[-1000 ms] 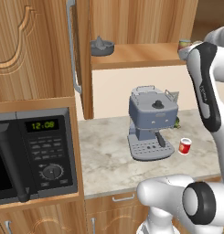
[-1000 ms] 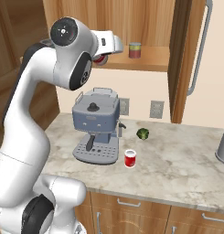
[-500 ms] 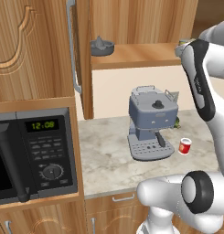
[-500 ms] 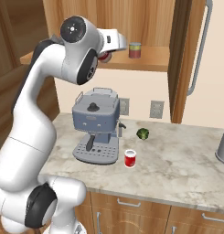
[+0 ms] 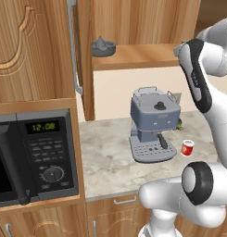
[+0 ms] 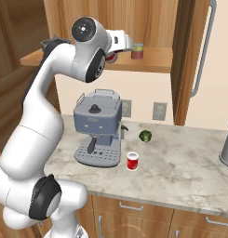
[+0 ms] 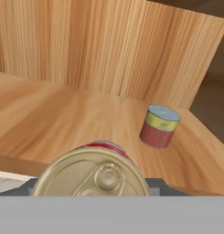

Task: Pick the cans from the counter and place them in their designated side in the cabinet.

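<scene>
My gripper [image 6: 113, 55] hangs at the front edge of the cabinet shelf [image 6: 158, 61], shut on the darker red can [image 6: 111, 57]. In the hand view this can [image 7: 93, 176] shows its gold lid close up and hides the fingertips, with the wooden shelf board [image 7: 58, 119] stretching out behind it. The bright red can with a white label [image 6: 132, 161] stands upright on the counter [image 6: 185, 173], right of the coffee machine; from the left base it [image 5: 187, 147] is beside the arm. The cabinet door [image 5: 83, 60] stands open.
A red can [image 7: 159, 126] with a yellow band stands on the shelf, ahead and to the right of the held can [image 6: 137, 51]. A grey juicer [image 5: 103, 46] sits at the shelf's left end. The coffee machine [image 6: 98, 128], a broccoli floret [image 6: 145, 136] and a microwave [image 5: 34, 157] lie below.
The hand has moved a little further toward the shelf with the can still in it, and the arm's elbow has swung upward. The counter can has not moved.
</scene>
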